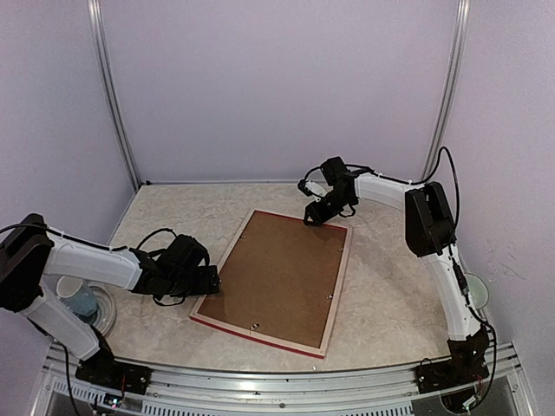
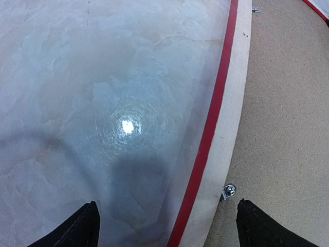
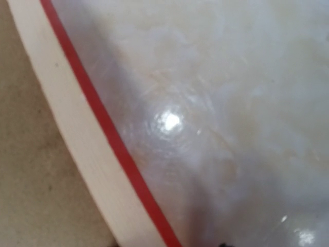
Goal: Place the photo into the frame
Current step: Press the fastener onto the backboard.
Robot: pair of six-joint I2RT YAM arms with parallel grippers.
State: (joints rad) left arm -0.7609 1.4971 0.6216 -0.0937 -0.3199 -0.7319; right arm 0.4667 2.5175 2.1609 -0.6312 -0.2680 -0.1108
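Pale matt wooden frame [image 2: 229,118], glossy table [image 2: 77,77]

- Right wrist view is blurred. My right hand [image 1: 314,214] shows there only as a dark speck at the bottom edge, so the jaw gap is unreadable.
- Top view: right hand too small and dark to tell if it touches the frame [image 1: 260,336] corner.
- Frame's face is hidden against the desk [image 1: 173,217]; backing board [image 1: 277,273] covers the opening.
- Left wrist view: left hand [image 2: 167,206] cut off, only fingertips [image 2: 77,230] show.
- Cup-like thing [image 1: 80,299] partly behind my left arm, can't identify it.
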